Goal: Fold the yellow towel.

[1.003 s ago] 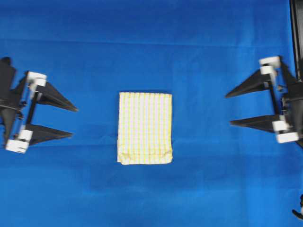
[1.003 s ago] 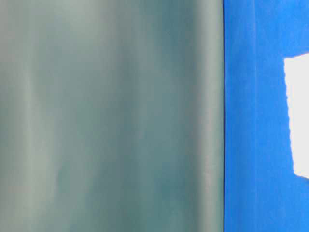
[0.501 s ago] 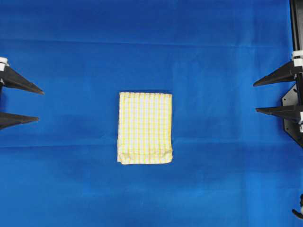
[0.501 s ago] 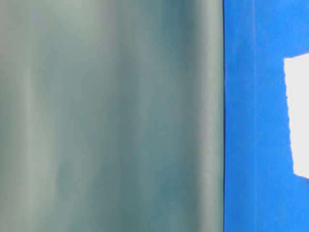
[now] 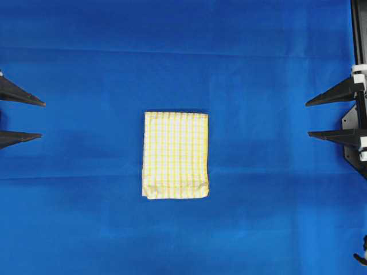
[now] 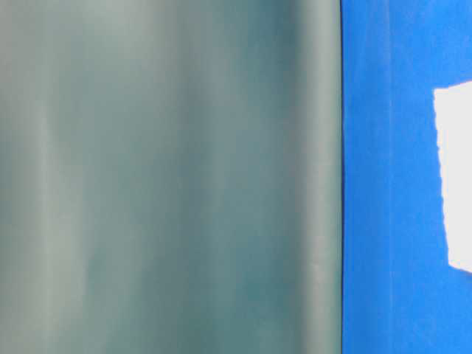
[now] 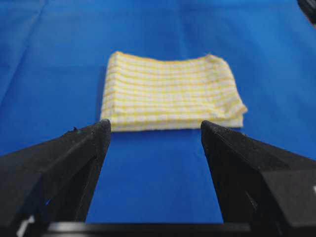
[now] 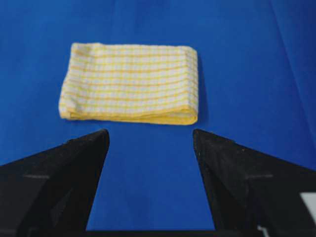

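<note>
1. The yellow towel (image 5: 175,155) lies folded into a compact upright rectangle at the middle of the blue table cover (image 5: 183,57), with nothing on top of it or touching it.
2. It is a thin woven cloth, white with fine yellow lines crossing into small checks and a yellow hem along its edges.
3. In the left wrist view the towel (image 7: 171,92) shows stacked layers along its near side, and one corner at the right bulges and sits a little loose.
4. In the right wrist view the towel (image 8: 129,83) has a smooth rounded fold at its right end and slightly uneven layers at its left end.
5. The left gripper (image 5: 41,120) reaches in from the left edge with its two black tapered fingers spread wide, holding nothing and well apart from the towel.
6. The right gripper (image 5: 307,120) reaches in from the right edge, its black fingers likewise spread wide and bare, well apart from the towel; white blocks sit where the fingers join its body.
7. The table cover is a matte, saturated blue sheet with faint straight creases running across it.
8. The table-level view is mostly filled by a blurred grey-green panel (image 6: 169,177), with a strip of blue and a bright white patch (image 6: 453,177) at the right; what that patch is cannot be told.
</note>
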Robot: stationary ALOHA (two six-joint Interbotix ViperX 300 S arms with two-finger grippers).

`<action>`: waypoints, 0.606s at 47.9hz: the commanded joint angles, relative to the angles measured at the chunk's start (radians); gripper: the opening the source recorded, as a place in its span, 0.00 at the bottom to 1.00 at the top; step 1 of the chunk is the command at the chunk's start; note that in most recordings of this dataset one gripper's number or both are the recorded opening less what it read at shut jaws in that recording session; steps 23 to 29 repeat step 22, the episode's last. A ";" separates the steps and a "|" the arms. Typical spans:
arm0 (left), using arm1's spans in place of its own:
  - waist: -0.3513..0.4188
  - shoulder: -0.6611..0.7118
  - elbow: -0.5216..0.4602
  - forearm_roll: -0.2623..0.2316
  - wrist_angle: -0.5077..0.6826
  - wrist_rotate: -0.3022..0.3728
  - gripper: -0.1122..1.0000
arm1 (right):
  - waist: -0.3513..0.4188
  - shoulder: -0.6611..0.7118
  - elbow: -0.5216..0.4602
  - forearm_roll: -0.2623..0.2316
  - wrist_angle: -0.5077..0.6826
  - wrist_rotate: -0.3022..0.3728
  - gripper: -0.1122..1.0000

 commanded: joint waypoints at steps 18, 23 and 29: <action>0.014 0.005 -0.011 0.003 0.006 0.003 0.72 | -0.012 0.017 -0.011 -0.002 -0.017 0.002 0.74; 0.014 0.005 -0.011 0.003 0.006 0.003 0.72 | -0.012 0.017 -0.011 -0.002 -0.015 0.002 0.74; 0.014 0.005 -0.011 0.003 0.006 0.003 0.72 | -0.012 0.017 -0.011 -0.002 -0.015 0.002 0.74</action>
